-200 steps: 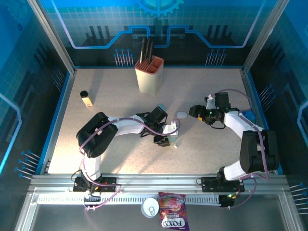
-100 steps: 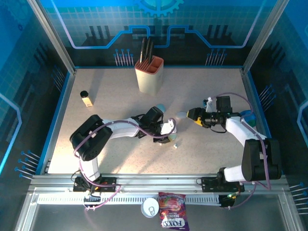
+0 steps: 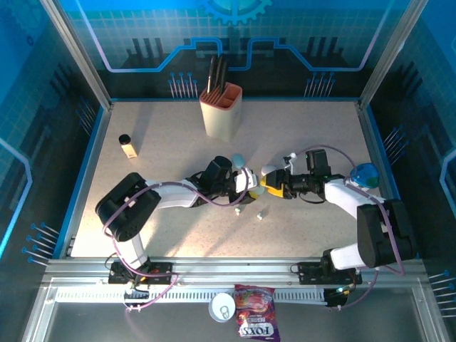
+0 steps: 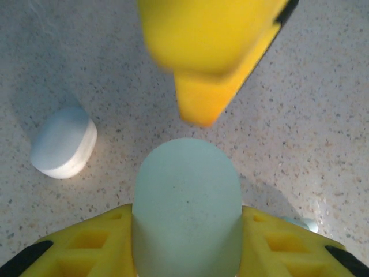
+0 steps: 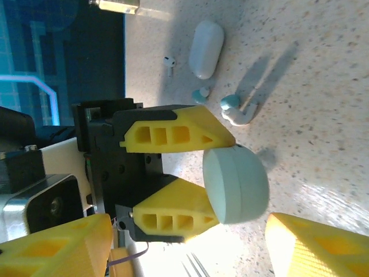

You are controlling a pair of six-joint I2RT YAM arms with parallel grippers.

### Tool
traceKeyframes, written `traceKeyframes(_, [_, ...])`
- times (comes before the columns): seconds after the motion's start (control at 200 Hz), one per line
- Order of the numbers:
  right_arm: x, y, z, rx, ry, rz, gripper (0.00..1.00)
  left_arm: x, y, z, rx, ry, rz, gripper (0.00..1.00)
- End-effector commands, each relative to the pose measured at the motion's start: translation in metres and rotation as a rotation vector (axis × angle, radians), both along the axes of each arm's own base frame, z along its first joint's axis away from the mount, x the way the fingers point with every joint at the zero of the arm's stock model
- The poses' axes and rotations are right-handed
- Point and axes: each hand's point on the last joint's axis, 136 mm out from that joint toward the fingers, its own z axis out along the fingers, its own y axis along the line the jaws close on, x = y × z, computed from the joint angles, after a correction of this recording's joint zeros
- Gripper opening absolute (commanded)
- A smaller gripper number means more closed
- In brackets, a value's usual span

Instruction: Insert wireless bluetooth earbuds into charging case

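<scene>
My left gripper point(image 4: 185, 210) is shut on a pale teal pebble-shaped charging case point(image 4: 185, 190), closed, with its rounded end sticking out past the yellow fingers. From the right wrist this case point(image 5: 236, 184) sits between the left gripper's fingers point(image 5: 173, 135). My right gripper point(image 5: 190, 225) stands open, one finger on each side of the case and not touching it; its fingertip point(image 4: 207, 63) hangs just beyond the case. From above, both grippers meet mid-table, left gripper point(image 3: 247, 182) and right gripper point(image 3: 273, 185). Earbuds lie loose on the table: a white one point(image 5: 169, 62) and teal ones point(image 5: 202, 93) point(image 5: 235, 109).
A white closed case point(image 4: 63, 142) lies on the table beside the grippers, also the white case point(image 5: 206, 49). A knife block point(image 3: 221, 108) stands at the back, a small bottle point(image 3: 127, 145) at the left. A teal round object point(image 3: 365, 173) sits by the right arm.
The right gripper has swung left across the table up to the left gripper and narrowed its jaws somewhat. The left gripper has raised the teal case.
</scene>
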Motion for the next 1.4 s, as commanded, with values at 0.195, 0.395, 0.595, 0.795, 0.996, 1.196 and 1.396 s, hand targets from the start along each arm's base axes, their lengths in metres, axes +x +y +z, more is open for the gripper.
traceKeyframes(0.195, [-0.003,0.011,-0.009,0.044,0.036,0.036,0.55,0.003,-0.003,0.032,-0.119,-0.034,0.004,0.39])
traceKeyframes(0.395, [-0.003,0.011,-0.008,0.044,0.035,0.031,0.34,0.001,-0.002,0.028,-0.108,-0.034,-0.007,0.39])
traceKeyframes(0.595, [-0.003,0.011,-0.001,0.048,0.032,0.019,0.27,0.001,0.002,0.031,-0.119,-0.061,0.002,0.62])
traceKeyframes(0.795, [-0.003,0.012,0.025,0.097,0.005,-0.003,0.25,0.005,0.014,0.063,-0.322,-0.074,0.064,0.86])
traceKeyframes(0.996, [-0.001,0.015,0.061,0.215,0.007,-0.041,0.22,0.012,0.034,0.098,-0.532,-0.130,0.159,0.90])
traceKeyframes(1.196, [-0.002,0.019,0.092,0.351,0.030,-0.058,0.20,0.006,0.037,0.106,-0.587,-0.194,0.133,0.93])
traceKeyframes(1.396, [-0.011,0.025,0.129,0.437,-0.013,-0.051,0.18,0.005,0.034,0.121,-0.636,-0.160,0.118,0.91])
